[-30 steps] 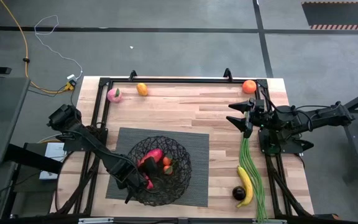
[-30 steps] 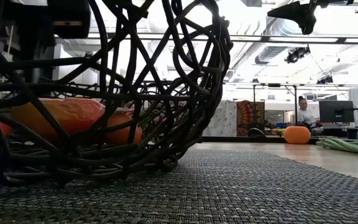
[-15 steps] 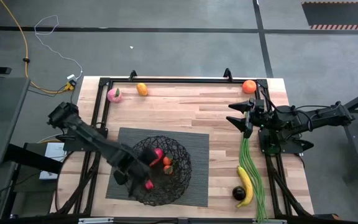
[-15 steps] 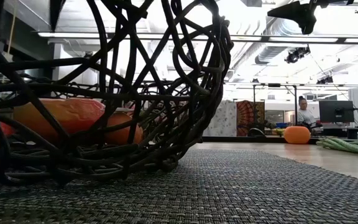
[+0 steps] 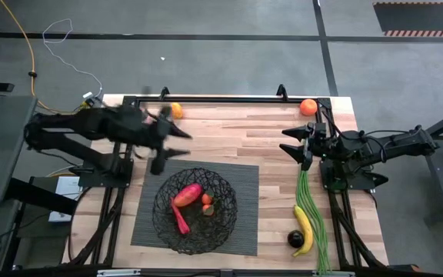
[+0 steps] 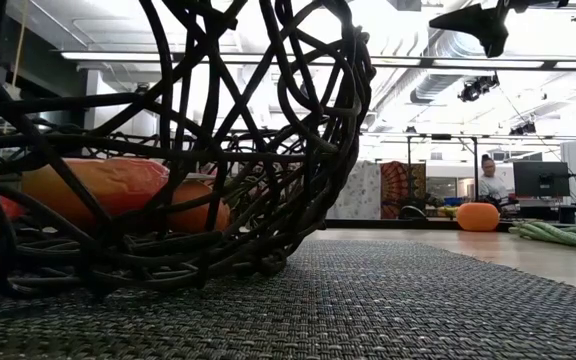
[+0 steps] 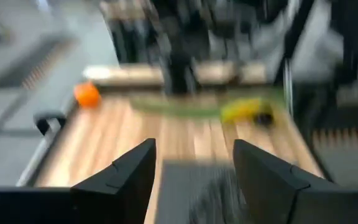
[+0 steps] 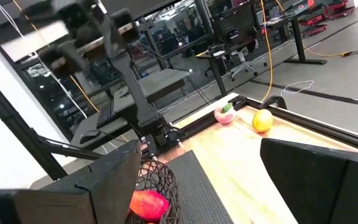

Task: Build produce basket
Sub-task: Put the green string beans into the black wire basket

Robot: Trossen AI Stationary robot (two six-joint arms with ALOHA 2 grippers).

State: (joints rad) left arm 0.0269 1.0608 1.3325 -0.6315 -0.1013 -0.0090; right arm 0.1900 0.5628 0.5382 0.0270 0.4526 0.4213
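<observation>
A: What changed?
B: The left gripper [image 5: 169, 144] left the wire basket [image 5: 223, 223] on the mat; it is part open, empty, near the far orange [image 5: 175, 110].
A: Meaning?
B: The red pepper [image 5: 186, 194] is delivered. The right gripper [image 5: 294, 142] waits, spread, empty.

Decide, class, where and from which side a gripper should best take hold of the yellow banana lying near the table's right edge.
Probably the banana at mid-length, from straight above, jaws across its narrow width. It lies flat, with the green beans alongside and the dark round fruit at its lower end, so the ends and sides are crowded.
</observation>
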